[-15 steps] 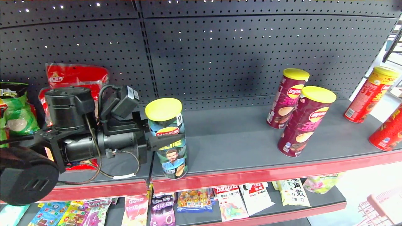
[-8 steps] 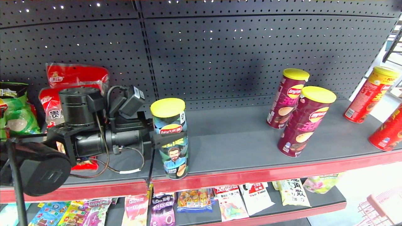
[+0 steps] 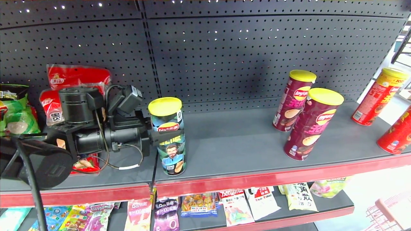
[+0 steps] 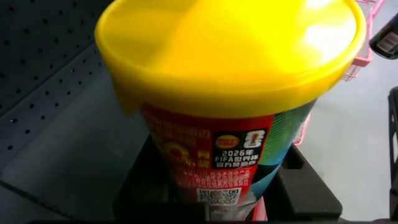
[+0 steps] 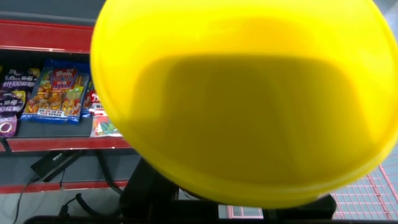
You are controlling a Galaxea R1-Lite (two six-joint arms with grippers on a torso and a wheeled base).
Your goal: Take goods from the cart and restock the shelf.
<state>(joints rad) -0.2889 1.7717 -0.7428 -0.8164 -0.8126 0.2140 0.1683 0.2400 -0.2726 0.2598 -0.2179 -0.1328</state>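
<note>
Two maroon cans (image 3: 293,101) (image 3: 311,123), two red cans (image 3: 379,96) (image 3: 396,134), teal can (image 3: 172,158).

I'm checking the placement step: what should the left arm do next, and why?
Probably open the jaws of the left gripper and let go: the chip can stands upright with its base seemingly on the shelf, just behind the red front lip, clamped round its middle.
</note>
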